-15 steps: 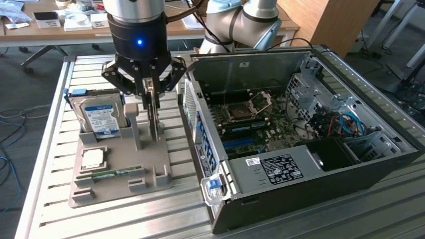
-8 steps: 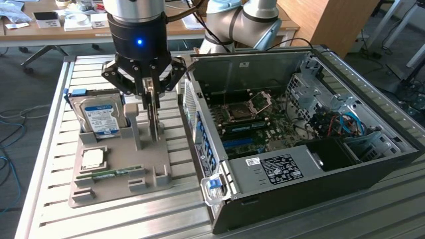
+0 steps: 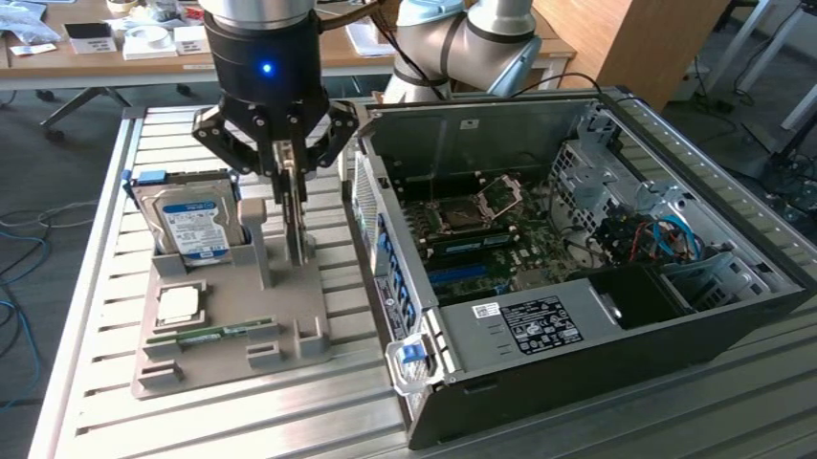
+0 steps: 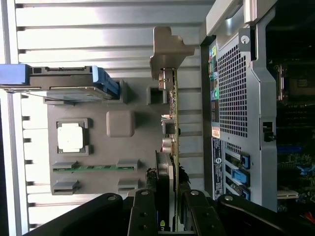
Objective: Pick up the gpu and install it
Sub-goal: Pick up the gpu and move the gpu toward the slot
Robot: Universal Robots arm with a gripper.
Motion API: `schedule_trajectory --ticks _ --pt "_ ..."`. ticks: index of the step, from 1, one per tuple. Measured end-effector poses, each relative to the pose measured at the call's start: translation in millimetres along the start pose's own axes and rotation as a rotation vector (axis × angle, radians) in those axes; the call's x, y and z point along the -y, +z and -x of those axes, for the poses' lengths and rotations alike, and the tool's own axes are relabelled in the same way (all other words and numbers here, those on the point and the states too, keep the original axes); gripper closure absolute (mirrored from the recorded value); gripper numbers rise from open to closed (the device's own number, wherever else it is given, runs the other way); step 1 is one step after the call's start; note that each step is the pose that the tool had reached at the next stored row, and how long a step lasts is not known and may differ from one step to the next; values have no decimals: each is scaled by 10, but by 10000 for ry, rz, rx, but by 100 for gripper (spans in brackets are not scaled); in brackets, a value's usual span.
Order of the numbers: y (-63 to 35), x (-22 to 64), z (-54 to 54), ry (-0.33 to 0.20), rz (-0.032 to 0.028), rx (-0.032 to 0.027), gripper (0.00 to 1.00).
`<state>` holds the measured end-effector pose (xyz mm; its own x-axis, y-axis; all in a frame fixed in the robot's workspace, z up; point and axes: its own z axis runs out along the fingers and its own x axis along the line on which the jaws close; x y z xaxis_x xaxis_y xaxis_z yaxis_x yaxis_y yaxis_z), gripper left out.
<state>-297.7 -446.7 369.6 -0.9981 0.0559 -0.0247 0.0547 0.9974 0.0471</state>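
Observation:
The gpu [image 3: 297, 228] is a slim dark card held on edge, upright over the grey holder tray [image 3: 228, 371]. My gripper [image 3: 291, 177] is shut on it from above, one finger on each face. In the wrist view the gpu [image 4: 173, 123] shows edge-on between my gripper's [image 4: 172, 199] black fingers [image 4: 146, 209], with its silver bracket [image 4: 167, 49] at the far end. Whether the card's lower edge still touches the tray I cannot tell. The open computer case [image 3: 715, 287] lies just to the exterior view's right, with its motherboard [image 3: 504, 234] and blue slots [image 3: 462, 277] exposed.
On the tray [image 4: 101, 105] stand a silver hard drive [image 3: 191, 225] with a blue-white label, a square processor [image 3: 179, 304] and a green memory stick [image 3: 210, 335]. The case's perforated rear panel [image 4: 231, 88] sits close beside the card. The slatted metal table [image 3: 90, 287] carries everything.

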Motion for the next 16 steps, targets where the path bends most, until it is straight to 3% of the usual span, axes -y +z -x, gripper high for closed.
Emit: schedule_trajectory --ticks 11,16 --pt "-149 -7 4 0 2 1 73" --pt "-271 -13 7 0 1 0 73"
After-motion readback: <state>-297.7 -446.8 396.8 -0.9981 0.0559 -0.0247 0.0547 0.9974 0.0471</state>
